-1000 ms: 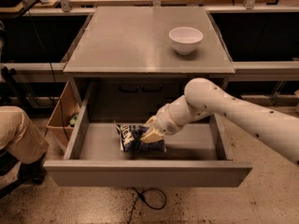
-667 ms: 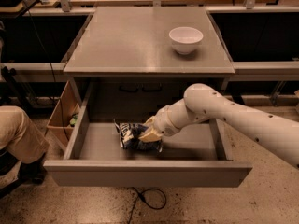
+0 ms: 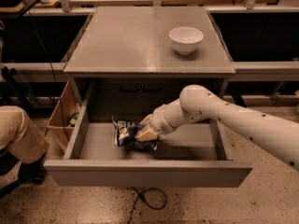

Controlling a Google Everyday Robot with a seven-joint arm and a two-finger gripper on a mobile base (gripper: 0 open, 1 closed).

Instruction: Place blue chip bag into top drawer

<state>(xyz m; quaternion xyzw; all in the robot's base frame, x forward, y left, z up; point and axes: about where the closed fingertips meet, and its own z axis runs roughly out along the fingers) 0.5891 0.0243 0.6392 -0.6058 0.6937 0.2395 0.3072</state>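
The top drawer (image 3: 149, 171) is pulled wide open below the grey table (image 3: 140, 45). The blue chip bag (image 3: 127, 133), dark navy with white lettering, sits on the drawer floor left of centre. My gripper (image 3: 145, 133) reaches down into the drawer from the right on the white arm (image 3: 224, 118). It is opening at the bag's right edge, and its tan fingers (image 3: 144, 135) cover that side of the bag. The bag's bottom touches or nearly touches the drawer floor.
A white bowl (image 3: 186, 39) stands on the table top at the back right. A tan cardboard box (image 3: 63, 113) sits left of the drawer. A person's leg (image 3: 18, 134) is at the far left. A black cable (image 3: 149, 199) lies on the floor.
My gripper and the bag have shifted slightly to the left and lower inside the drawer. Nothing else has moved.
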